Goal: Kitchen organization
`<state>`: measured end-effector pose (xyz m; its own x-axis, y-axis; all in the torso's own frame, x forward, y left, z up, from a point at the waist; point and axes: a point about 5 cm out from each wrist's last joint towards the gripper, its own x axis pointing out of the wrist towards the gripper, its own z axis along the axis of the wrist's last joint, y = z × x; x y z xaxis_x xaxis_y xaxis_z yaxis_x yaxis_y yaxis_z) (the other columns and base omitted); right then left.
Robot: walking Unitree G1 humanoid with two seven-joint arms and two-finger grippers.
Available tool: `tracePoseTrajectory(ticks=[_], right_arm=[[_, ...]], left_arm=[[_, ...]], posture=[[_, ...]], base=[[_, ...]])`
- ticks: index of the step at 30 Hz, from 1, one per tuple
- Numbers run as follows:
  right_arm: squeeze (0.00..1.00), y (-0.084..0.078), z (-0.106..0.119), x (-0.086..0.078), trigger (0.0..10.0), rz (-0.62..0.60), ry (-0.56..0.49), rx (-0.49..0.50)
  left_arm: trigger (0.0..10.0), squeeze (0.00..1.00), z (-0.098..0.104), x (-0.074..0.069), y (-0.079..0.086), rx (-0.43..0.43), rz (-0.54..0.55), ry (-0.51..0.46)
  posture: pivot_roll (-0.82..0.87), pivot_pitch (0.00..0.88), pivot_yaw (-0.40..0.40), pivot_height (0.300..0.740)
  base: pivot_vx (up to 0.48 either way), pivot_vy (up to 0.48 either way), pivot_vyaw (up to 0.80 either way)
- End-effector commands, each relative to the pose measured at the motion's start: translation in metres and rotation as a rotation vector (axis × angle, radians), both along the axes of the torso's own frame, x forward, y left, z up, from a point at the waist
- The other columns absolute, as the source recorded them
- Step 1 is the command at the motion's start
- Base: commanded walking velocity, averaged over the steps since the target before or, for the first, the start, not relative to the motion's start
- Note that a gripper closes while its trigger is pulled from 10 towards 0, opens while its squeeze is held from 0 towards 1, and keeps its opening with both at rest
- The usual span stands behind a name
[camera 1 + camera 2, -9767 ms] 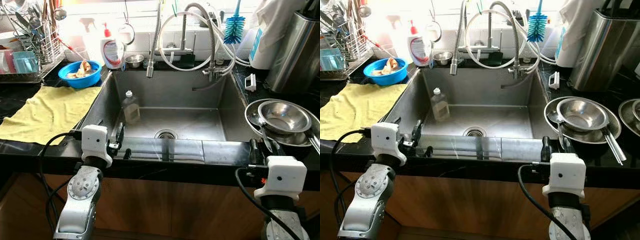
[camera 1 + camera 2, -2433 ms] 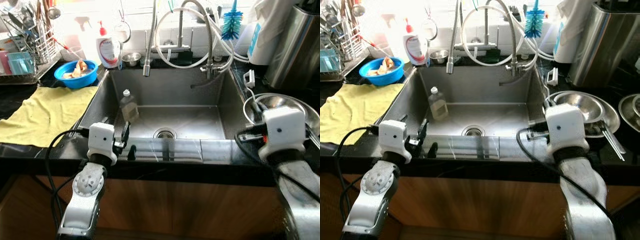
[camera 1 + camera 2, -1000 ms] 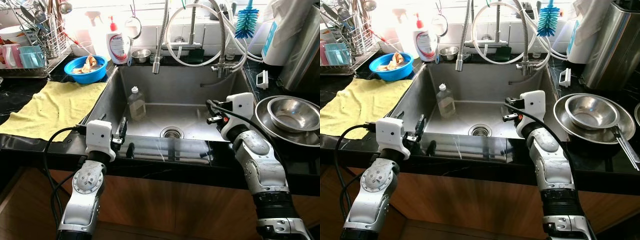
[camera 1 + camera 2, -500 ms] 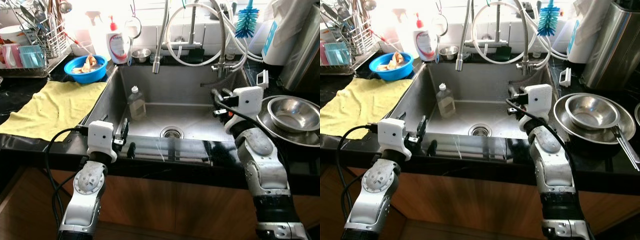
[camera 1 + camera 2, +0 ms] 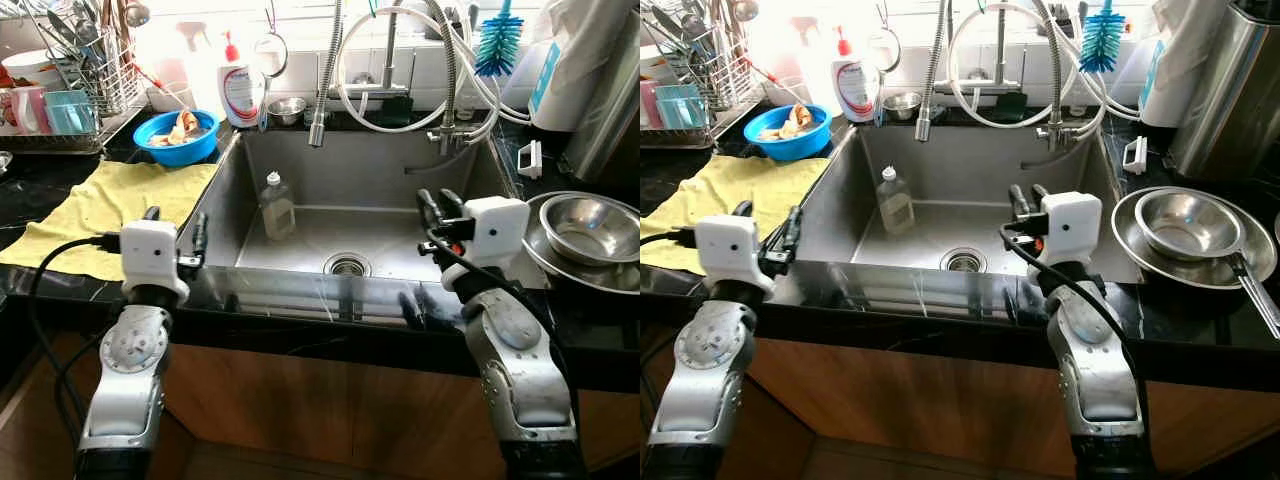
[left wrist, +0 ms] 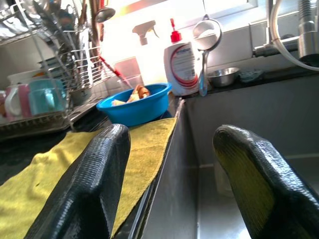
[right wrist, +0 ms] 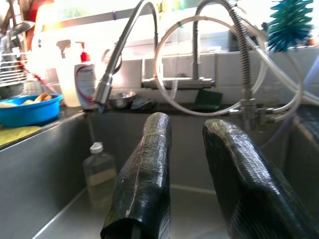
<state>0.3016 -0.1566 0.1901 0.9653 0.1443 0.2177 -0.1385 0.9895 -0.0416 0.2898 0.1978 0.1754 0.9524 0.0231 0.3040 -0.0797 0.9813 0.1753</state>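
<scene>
A kitchen sink area seen from above, described from left to right. At far left a wire dish rack [image 5: 85, 70] holds cups and utensils. Beside it a soft yellow cloth [image 5: 95, 205] lies flat on the dark counter [image 5: 30, 200], with a round blue plastic bowl [image 5: 176, 135] of scraps behind it. The left gripper [image 5: 172, 226] hovers over the counter's front edge at the sink's left rim, its two ribbed black fingers spread wide, holding nothing.

In the middle, the deep stainless steel sink [image 5: 970, 190] contains a small clear bottle [image 5: 894, 200] standing upright against the left wall, near the drain [image 5: 963, 262]. It looks light, smooth and possibly wet, so likely slippery; the squarish body just under the cap seems the surest place to grip. A coiled spring faucet [image 5: 930, 70] hangs above.

The right gripper [image 5: 1024, 203] hovers over the sink's right half, fingers slightly parted and empty. At far right, shiny nested steel bowls [image 5: 1185, 228] rest on the counter: rigid, rounded, prone to sliding.
</scene>
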Motion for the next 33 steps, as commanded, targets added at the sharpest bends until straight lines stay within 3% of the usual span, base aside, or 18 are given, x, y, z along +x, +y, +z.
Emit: tracePoseTrajectory(ticks=[1,6,12,15,17,20,22,25,30,33], right_arm=[[0.00,-0.002,0.005,-0.004,10.0,-0.012,-0.020,-0.005],[0.00,-0.004,0.005,-0.004,10.0,-0.028,-0.022,-0.009],[0.00,-0.007,0.004,-0.003,10.0,-0.042,-0.020,0.001],[0.00,-0.007,0.002,-0.002,10.0,-0.043,-0.015,0.002],[0.00,-0.007,0.001,-0.001,10.0,-0.045,-0.011,0.002],[0.00,-0.007,0.001,0.000,10.0,-0.048,-0.012,0.003],[0.00,-0.009,0.002,0.001,10.0,-0.057,-0.016,0.005],[0.00,-0.009,0.002,0.000,10.0,-0.061,-0.017,0.005],[0.00,-0.011,-0.003,-0.001,10.0,-0.075,-0.006,0.012],[0.00,-0.012,-0.003,-0.001,10.0,-0.078,-0.004,0.013]], left_arm=[[10.0,0.00,0.004,-0.002,-0.001,-0.006,0.017,-0.014],[10.0,0.00,0.003,-0.011,0.020,0.020,0.155,-0.019],[10.0,0.00,-0.006,-0.049,0.075,0.100,0.409,0.039],[10.0,0.00,-0.013,-0.067,0.093,0.128,0.505,0.084],[10.0,0.00,-0.024,-0.087,0.104,0.177,0.553,0.157],[10.0,0.00,-0.031,-0.098,0.108,0.215,0.549,0.200],[10.0,0.00,-0.048,-0.119,0.115,0.273,0.537,0.296],[10.0,0.00,-0.054,-0.128,0.117,0.296,0.535,0.328],[10.0,0.00,-0.085,-0.174,0.137,0.374,0.605,0.509],[10.0,0.00,-0.096,-0.183,0.142,0.390,0.603,0.576]], posture=[[-0.06,0.000,0.089,0.740],[-0.06,0.000,0.095,0.740],[-0.01,0.000,0.094,0.740],[-0.01,0.000,0.094,0.740],[0.01,0.000,0.096,0.740],[0.01,0.000,0.103,0.740],[0.01,0.000,0.111,0.740],[0.01,0.000,0.117,0.740],[0.02,0.000,0.121,0.740],[0.03,0.000,0.121,0.740]], base=[[0.000,0.000,0.00],[0.000,0.000,0.00],[0.000,0.000,0.00],[0.000,0.000,0.00],[0.000,0.000,0.00],[0.000,0.000,0.00],[0.000,0.000,0.00],[0.000,0.000,0.00],[0.000,0.000,0.00],[0.000,0.000,0.00]])
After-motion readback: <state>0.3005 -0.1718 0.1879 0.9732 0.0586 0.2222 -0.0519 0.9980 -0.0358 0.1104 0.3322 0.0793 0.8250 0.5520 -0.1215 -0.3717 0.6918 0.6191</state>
